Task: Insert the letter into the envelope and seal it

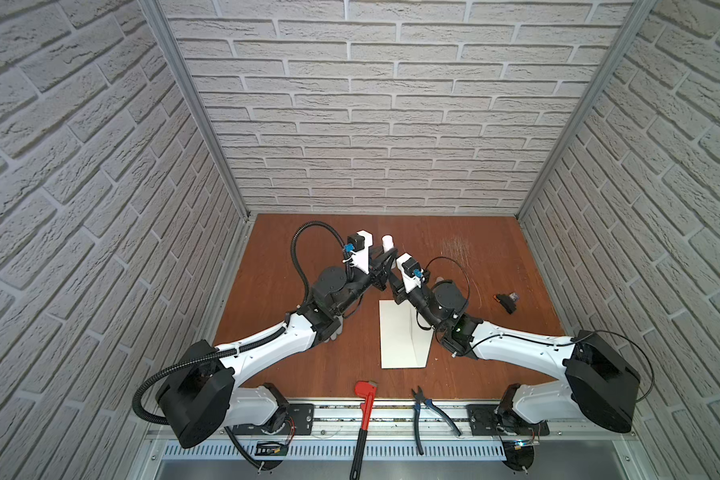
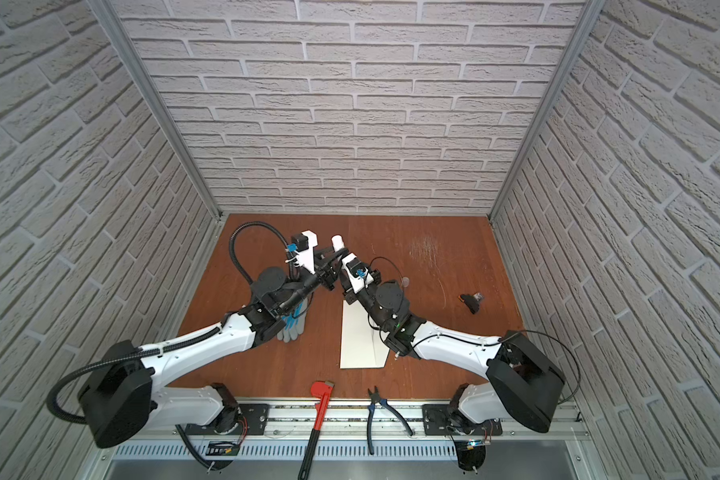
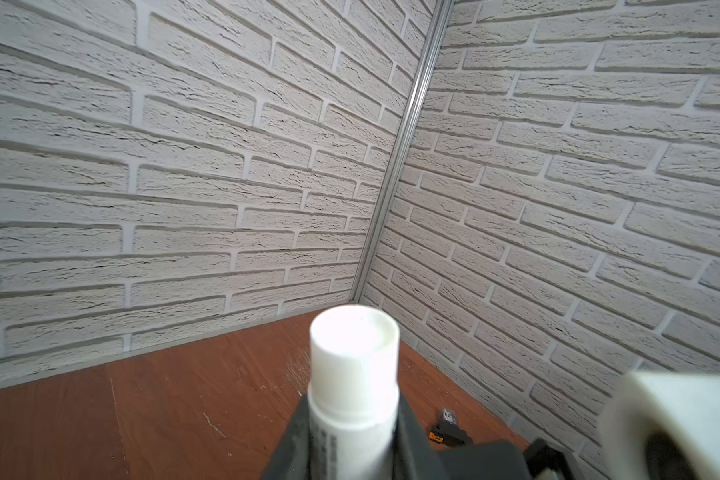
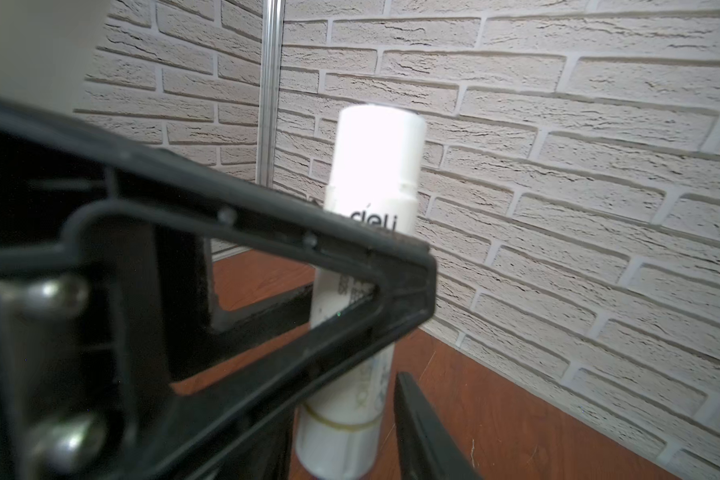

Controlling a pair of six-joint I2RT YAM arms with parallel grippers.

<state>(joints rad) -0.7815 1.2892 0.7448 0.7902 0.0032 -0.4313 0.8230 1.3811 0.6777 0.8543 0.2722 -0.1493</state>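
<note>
Right wrist view, left fingers [image 4: 350, 249] gripping glue stick [image 4: 375, 149]; right fingers [image 4: 420, 419] half-hidden, state unclear

The left gripper [image 2: 328, 254] holds a white tube [image 2: 337, 242] toward 11 o'clock of the bench [image 2: 433, 357]. The envelope [image 2: 358, 340] lies flat near centre. A glove [image 2: 292, 330] lies at 8 o'clock, partly under the left arm, with a red wrench [image 2: 321, 395] and pliers [image 2: 377, 409] at 6.
</note>
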